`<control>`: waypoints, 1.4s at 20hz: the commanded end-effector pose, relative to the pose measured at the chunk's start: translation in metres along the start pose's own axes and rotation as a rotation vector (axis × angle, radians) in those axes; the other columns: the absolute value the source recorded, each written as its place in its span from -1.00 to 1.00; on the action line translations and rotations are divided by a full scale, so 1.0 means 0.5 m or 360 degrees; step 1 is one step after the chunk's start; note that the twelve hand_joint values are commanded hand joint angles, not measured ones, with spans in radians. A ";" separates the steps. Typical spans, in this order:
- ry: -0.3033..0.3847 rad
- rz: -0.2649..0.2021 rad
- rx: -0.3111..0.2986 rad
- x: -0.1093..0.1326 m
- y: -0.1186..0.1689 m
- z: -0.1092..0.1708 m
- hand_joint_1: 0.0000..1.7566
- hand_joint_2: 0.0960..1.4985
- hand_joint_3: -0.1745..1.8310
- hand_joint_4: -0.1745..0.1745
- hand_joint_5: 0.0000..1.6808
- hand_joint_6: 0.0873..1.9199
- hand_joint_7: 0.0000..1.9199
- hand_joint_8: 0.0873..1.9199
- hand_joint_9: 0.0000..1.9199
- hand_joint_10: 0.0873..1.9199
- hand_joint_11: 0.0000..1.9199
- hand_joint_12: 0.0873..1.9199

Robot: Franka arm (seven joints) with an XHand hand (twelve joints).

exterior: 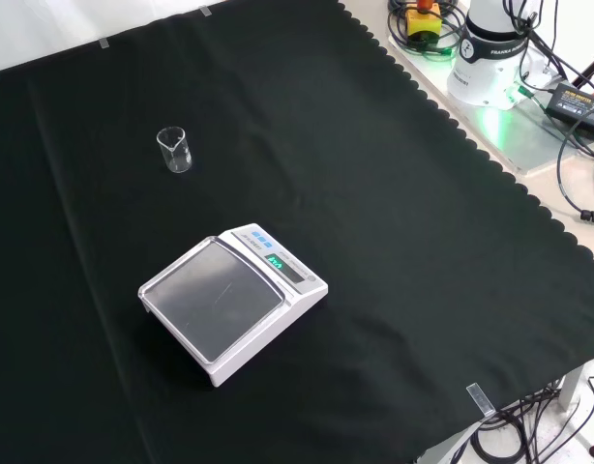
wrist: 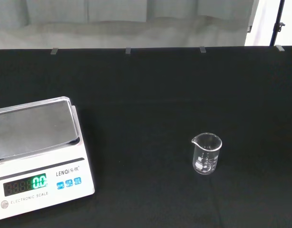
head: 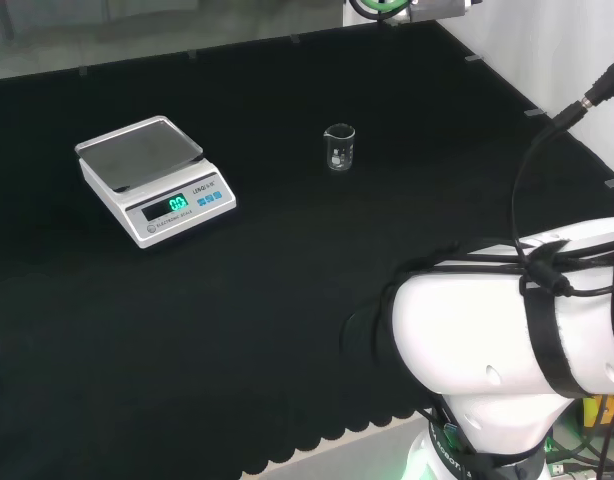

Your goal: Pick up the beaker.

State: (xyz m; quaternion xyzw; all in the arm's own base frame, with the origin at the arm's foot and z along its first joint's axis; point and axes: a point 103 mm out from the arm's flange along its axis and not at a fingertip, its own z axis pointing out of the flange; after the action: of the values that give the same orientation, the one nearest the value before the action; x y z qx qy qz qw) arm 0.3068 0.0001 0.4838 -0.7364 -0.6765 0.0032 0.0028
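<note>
Clearly we have yet to reach: the beaker [head: 339, 148] stands upright and alone on the black desk [head: 287, 300], well apart from the scale [head: 154, 178], which sits to its left in the head view. Whether the robot hand is spread or curled we cannot tell. We should approach level from the side away from the scale, spread wide, and close around the glass wall below the spout.

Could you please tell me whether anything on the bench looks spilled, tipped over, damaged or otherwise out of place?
Nothing stands out. The beaker stands upright on the black cloth, apart from the scale, and looks empty. The scale sits flat with its pan bare. No spill shows.
</note>
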 end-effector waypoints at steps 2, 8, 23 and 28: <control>-0.0026 -0.0019 -0.0015 0.000 -0.001 0.001 -0.81 0.14 -0.44 0.06 -0.93 -0.99 -0.95 -0.66 -0.67 -1.00 -0.94 0.46; 0.0044 0.0009 -0.0124 -0.003 0.011 0.029 -0.87 0.19 -0.49 0.10 -0.96 -1.00 -1.00 -0.69 -0.74 -1.00 -1.00 0.48; 0.0093 0.0092 -0.0271 -0.036 0.329 0.299 -0.71 0.20 -0.66 -0.09 -0.77 -1.00 -0.99 -0.35 -0.97 -0.23 -1.00 0.56; 0.0133 0.0089 -0.0310 -0.089 0.444 0.362 -0.69 0.19 -0.66 -0.16 -0.72 -1.00 -0.99 -0.34 -0.98 -0.22 -1.00 0.55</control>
State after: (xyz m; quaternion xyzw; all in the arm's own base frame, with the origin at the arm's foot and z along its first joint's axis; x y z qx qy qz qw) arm 0.4097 -0.0093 0.4043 -0.7467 -0.6612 -0.0646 -0.0316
